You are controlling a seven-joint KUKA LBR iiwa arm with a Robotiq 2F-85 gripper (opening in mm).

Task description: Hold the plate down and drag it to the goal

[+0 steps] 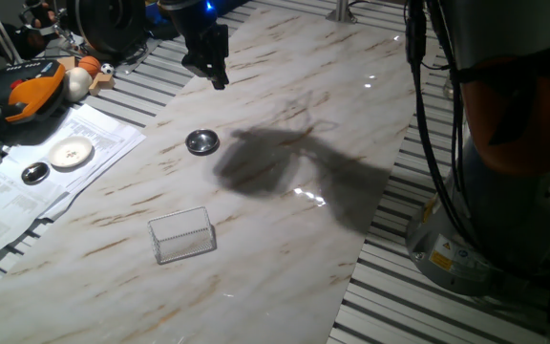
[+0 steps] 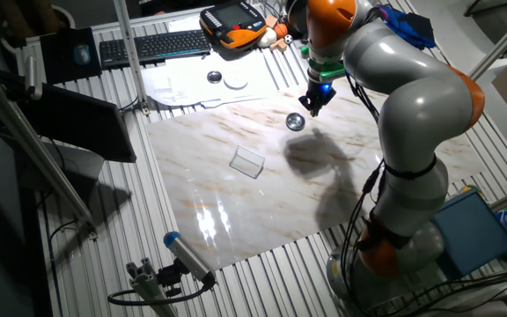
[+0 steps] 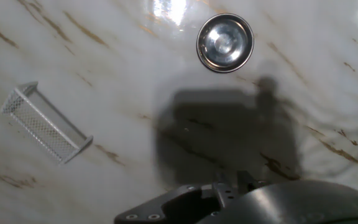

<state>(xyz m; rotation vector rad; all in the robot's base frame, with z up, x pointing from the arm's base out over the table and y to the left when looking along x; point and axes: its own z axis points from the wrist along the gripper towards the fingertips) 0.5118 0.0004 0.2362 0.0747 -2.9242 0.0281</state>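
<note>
The plate (image 1: 201,142) is a small shiny silver dish lying flat on the marble board (image 1: 285,248). It also shows near the arm (image 2: 296,121) and at the top of the hand view (image 3: 225,43). My gripper (image 1: 220,82) hangs in the air above and behind the plate, not touching it, and its fingers look shut with nothing held. Only the finger bases (image 3: 232,182) show at the bottom of the hand view. The goal (image 1: 182,234), a see-through mesh rectangle (image 2: 247,162), lies nearer the board's front edge, a fair way from the plate (image 3: 45,122).
On papers left of the board lie a white round disc (image 1: 71,152) and a small dark disc (image 1: 34,173). An orange teach pendant (image 1: 27,91) and a keyboard (image 2: 152,46) sit further back. The arm's base (image 1: 504,191) stands at the right.
</note>
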